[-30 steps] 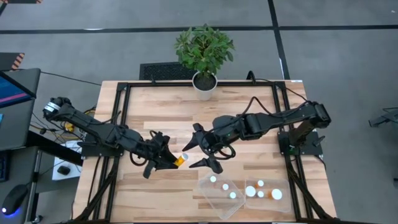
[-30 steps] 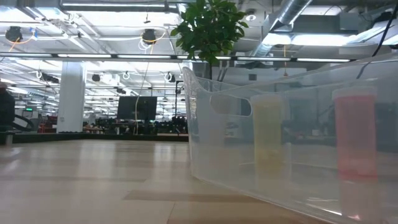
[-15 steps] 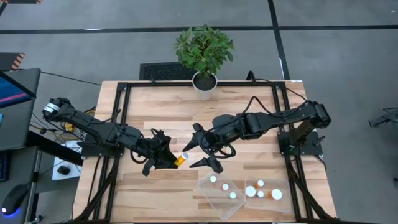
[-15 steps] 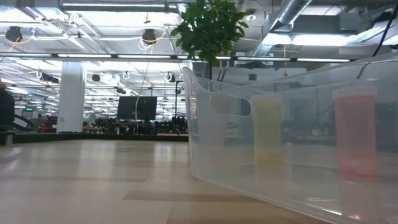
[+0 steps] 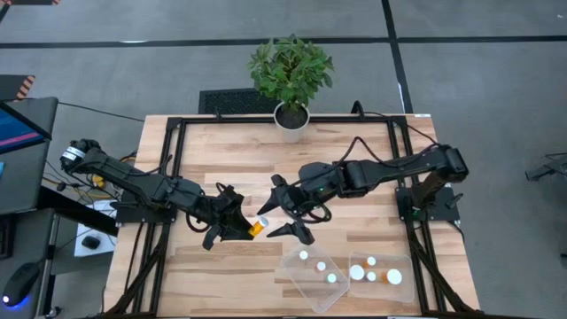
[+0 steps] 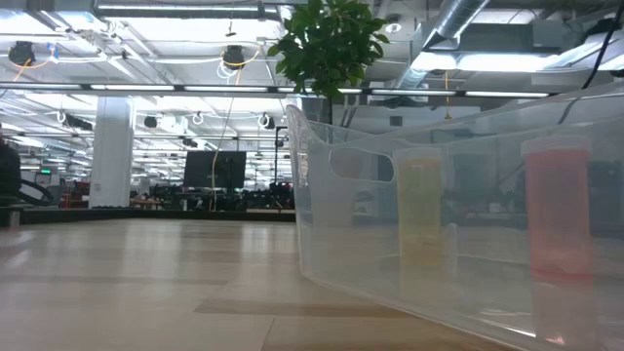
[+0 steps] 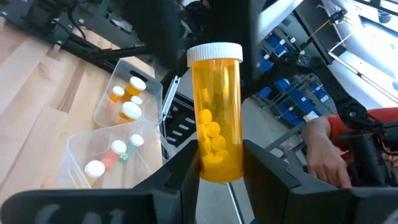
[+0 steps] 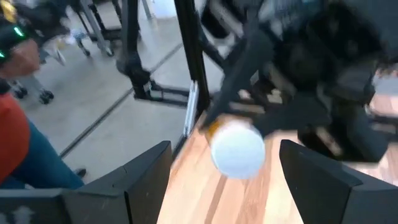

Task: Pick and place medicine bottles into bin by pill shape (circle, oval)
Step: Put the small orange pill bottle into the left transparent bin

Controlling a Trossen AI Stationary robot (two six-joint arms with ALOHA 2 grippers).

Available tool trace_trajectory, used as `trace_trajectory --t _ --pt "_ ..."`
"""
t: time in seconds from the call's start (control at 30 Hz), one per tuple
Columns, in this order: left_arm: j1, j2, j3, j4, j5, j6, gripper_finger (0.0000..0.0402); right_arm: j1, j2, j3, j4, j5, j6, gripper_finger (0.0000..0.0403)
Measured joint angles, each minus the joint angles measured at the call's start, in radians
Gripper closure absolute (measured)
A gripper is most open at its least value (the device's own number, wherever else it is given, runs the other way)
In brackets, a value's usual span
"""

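An amber medicine bottle (image 5: 255,228) with a white cap and round yellow pills sits in my left gripper (image 5: 239,227), left of the table's middle. In the left wrist view the amber bottle (image 7: 216,112) points away from the fingers. My right gripper (image 5: 283,216) is open and faces it. In the right wrist view its two fingers stand on either side of the bottle's white cap (image 8: 238,150) without touching. Other bottles stand in two clear bins (image 5: 312,277) (image 5: 381,276). My left gripper pinches the amber bottle's bottom end (image 7: 219,167) between its two fingers. The fingers come from the table's left, about level and at a steep angle to the bottle. The bottle sticks out past the fingertips, cap end (image 7: 214,53) toward my right gripper, clear of the table.
The two clear bins stand side by side at the near right of the table. The low view looks through a bin wall (image 6: 322,195) at a yellowish bottle (image 6: 421,224) and a reddish one (image 6: 558,234). A potted plant (image 5: 291,75) stands at the far edge.
My right gripper has gone a little toward the table's left, closer to the amber bottle's cap, staying open. My left gripper and the bottle have kept still.
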State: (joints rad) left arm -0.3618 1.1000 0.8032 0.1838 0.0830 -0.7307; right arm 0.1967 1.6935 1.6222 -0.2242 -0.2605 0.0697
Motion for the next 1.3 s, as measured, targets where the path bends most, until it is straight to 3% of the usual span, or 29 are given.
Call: trace_trajectory --t 0.17,0.57,1.3 --pt "0.000 0.000 0.000 -0.011 0.000 0.000 0.0303 -0.011 0.024 0.000 0.026 -0.049 0.015 0.0099" --pt "0.000 0.000 0.000 -0.015 0.009 -0.014 0.0303 -0.010 0.025 -0.001 0.032 -0.055 0.011 0.0112" --pt "0.000 0.000 0.000 -0.011 0.015 -0.024 0.0300 -0.008 0.025 -0.001 0.031 -0.051 0.009 0.0292"
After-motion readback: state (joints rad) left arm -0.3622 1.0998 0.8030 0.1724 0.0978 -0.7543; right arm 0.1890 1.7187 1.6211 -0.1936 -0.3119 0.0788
